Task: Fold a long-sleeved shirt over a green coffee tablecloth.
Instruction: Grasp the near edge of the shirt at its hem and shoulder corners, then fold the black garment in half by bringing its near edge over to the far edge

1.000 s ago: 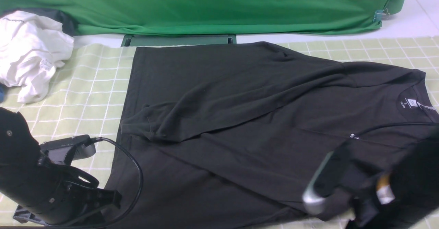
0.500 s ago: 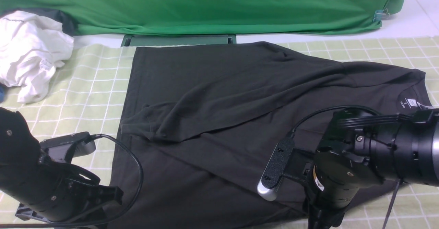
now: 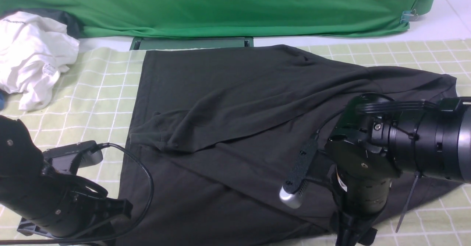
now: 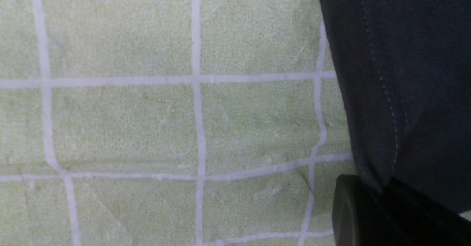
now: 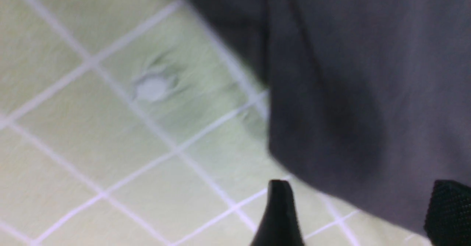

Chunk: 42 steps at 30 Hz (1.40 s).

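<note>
The dark long-sleeved shirt (image 3: 239, 109) lies spread across the pale green gridded tablecloth (image 3: 99, 91), collar end to the right, with one sleeve folded over its body. At the near left, my left gripper (image 3: 116, 220) is shut on the shirt's stitched hem (image 4: 382, 102), and the cloth is pinched between the black fingers (image 4: 353, 209). My right gripper (image 3: 353, 238) points down at the shirt's near right edge. It is open, and its two fingertips (image 5: 279, 213) straddle the shirt's edge (image 5: 368, 91) over the tablecloth (image 5: 92, 146). The right arm hides the collar label and the logo.
A crumpled white garment (image 3: 31, 54) lies at the far left on the tablecloth. Plain bright green fabric (image 3: 220, 6) hangs along the back, with a dark green base (image 3: 191, 42) under it and a clip (image 3: 408, 16) at its right end. The left arm's cable (image 3: 147, 179) loops over the shirt.
My right arm has swung in from the lower right to the shirt's near edge and now covers the collar label. The left arm has barely moved.
</note>
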### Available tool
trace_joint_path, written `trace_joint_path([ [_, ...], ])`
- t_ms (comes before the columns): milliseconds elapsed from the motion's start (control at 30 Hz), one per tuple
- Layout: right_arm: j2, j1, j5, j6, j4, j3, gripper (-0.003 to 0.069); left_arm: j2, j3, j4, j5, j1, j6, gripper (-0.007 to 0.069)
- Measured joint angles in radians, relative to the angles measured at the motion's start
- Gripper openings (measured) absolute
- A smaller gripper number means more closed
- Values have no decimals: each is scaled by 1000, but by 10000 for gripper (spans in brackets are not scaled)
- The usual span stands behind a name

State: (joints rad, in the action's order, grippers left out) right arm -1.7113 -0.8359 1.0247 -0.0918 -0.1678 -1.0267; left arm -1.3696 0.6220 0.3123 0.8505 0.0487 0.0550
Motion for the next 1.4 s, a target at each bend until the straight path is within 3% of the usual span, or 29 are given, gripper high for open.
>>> trace_joint_path([
  [233,-9,0,-125,-25,33,52,408,0,-1,0,-17,0,2,22],
  [567,-73,0,-178,-52,31,53,384,0,-1,0,-23,0,4,22],
  [667,-77,0,-176,-65,26,47,319,0,-1,0,-24,0,4,22],
  [733,-84,0,-167,-70,2,36,186,0,-1,0,-25,0,4,22],
  [833,-85,0,-135,-71,-4,21,76,-1,9,-1,-14,0,4,22],
  [933,-75,-1,-97,-51,8,4,15,-1,52,-1,25,0,4,22],
  [1167,49,-1,-51,-23,96,16,9,27,132,-1,156,0,7,22],
  [1400,129,-58,-65,42,189,176,9,134,3,0,208,0,15,22],
])
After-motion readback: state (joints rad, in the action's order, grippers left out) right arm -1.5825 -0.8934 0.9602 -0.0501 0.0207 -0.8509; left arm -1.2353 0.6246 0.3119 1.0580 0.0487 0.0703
